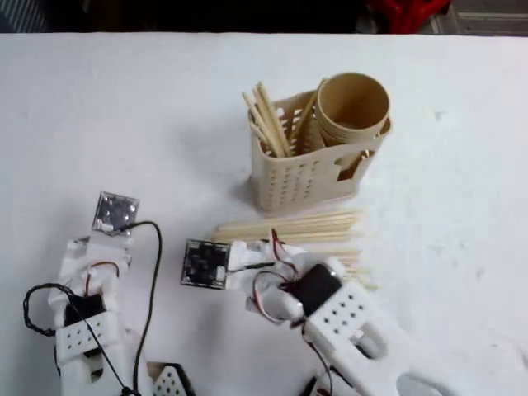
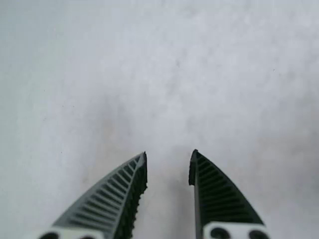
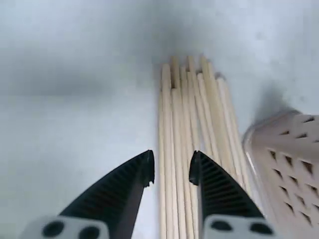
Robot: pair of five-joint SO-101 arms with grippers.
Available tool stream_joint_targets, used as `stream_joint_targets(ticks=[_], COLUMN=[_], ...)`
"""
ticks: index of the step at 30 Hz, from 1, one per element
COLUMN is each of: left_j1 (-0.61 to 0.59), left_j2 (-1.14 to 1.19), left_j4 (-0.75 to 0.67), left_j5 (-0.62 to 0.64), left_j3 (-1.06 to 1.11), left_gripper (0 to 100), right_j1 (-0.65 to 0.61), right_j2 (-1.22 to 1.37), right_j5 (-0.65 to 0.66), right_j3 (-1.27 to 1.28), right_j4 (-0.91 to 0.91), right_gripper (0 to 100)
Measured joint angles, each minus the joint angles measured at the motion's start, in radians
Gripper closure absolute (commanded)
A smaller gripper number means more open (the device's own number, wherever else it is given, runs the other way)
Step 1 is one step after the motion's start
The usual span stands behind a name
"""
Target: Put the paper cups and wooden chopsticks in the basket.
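Table (image 1: pixel 124 107): white, plain.
Basket (image 1: pixel 305 177): cream, perforated, upright, upper centre of the high view.
Cups (image 1: pixel 353 103): tan, stacked in the basket's right part.
Chopsticks (image 1: pixel 289 227): pale wood, flat bundle just below the basket; more lean inside it.
Left gripper (image 2: pixel 168 167): narrow gap, holding nothing.
Right gripper (image 3: pixel 172 167): narrow gap, over the bundle.

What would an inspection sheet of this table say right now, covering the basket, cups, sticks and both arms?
Surface: white table.
Job's things: basket upright, holding stacked paper cups and standing chopsticks; loose chopsticks lie on the table beside it.
Clutter: nothing seen.
Grippers: left gripper open over bare table; right gripper open, fingers over the loose chopsticks.
Cables: black cable loops off the left arm; red wires on the right arm.
Surroundings: red object beyond the table's far edge.
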Motion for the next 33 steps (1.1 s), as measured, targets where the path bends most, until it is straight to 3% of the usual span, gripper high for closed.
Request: stream_joint_targets(ticks=[8, 14, 20, 27, 33], left_j1=[0.000, 0.000, 0.000, 0.000, 0.000], left_j2=[0.000, 0.000, 0.000, 0.000, 0.000], left_j4=[0.000, 0.000, 0.000, 0.000, 0.000], left_j5=[0.000, 0.000, 0.000, 0.000, 0.000], left_j3=[0.000, 0.000, 0.000, 0.000, 0.000], left_gripper=[85, 85, 85, 85, 85], right_j1=[-0.005, -0.006, 0.000, 0.169, 0.187], right_j2=[0.253, 0.350, 0.350, 0.206, 0.170], right_j5=[-0.034, -0.040, 0.002, 0.092, 0.140], right_j3=[0.020, 0.005, 0.003, -0.037, -0.043], right_j4=[-0.158, -0.173, -0.149, -0.068, -0.014], right_gripper=[87.5, 87.5, 87.2, 87.5, 87.2])
